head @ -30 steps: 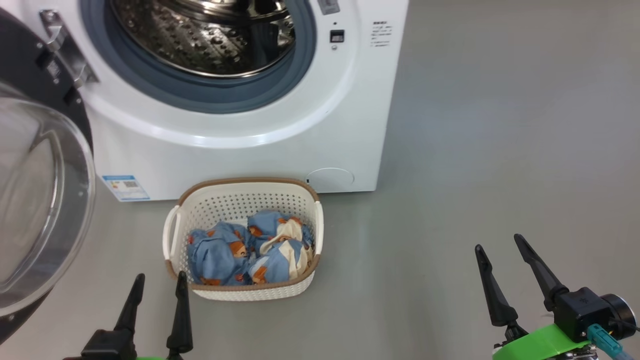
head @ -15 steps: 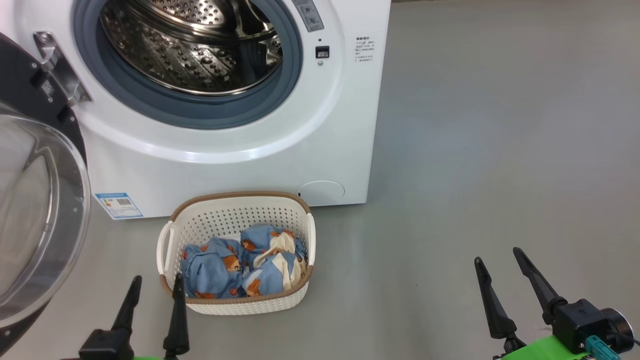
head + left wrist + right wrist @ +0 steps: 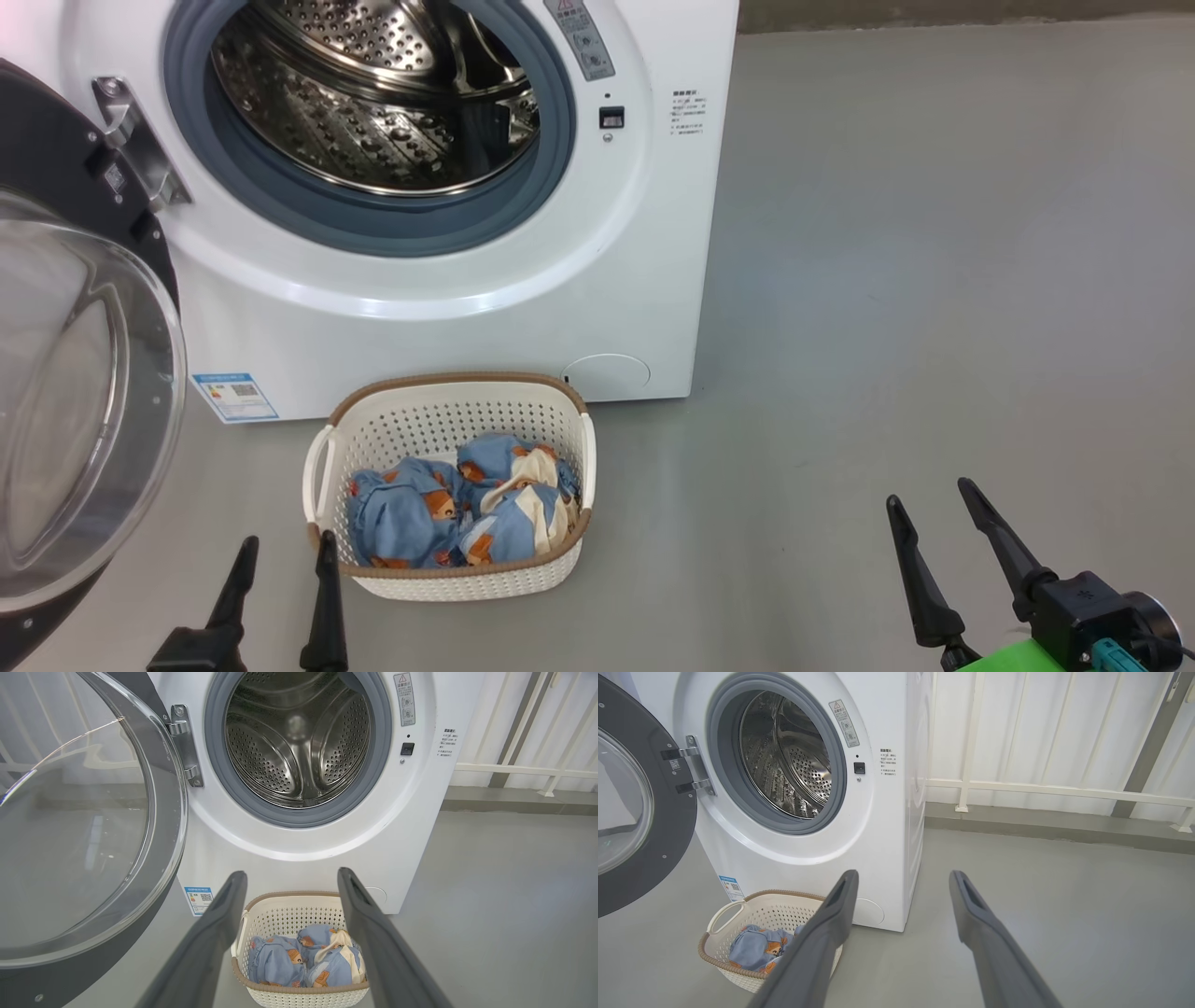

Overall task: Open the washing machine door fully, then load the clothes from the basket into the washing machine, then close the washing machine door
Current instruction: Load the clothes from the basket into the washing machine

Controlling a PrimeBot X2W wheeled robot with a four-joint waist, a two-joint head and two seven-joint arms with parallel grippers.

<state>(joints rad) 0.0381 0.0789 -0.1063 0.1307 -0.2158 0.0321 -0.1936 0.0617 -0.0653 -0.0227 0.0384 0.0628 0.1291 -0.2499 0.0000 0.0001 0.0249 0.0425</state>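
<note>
Open washing machine door (image 3: 84, 392) left of the washing machine (image 3: 448, 308). Clothes (image 3: 457, 513) heaped inside the basket (image 3: 448, 420), on the floor (image 3: 887, 280) just before it. Left gripper (image 3: 288, 541) beside the basket's near left corner, fingers (image 3: 327, 597) apart, empty; right gripper (image 3: 931, 495) well apart, fingers apart too.

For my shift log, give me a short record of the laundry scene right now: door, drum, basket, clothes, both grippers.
door: washing machine door swung wide open, at the left
drum: drum with no clothes visible inside
basket: basket upright on the floor before the washing machine
clothes: clothes bunched in the basket
left arm: left gripper open, empty, beside the basket's near left corner
right arm: right gripper open, empty, over bare floor
</note>
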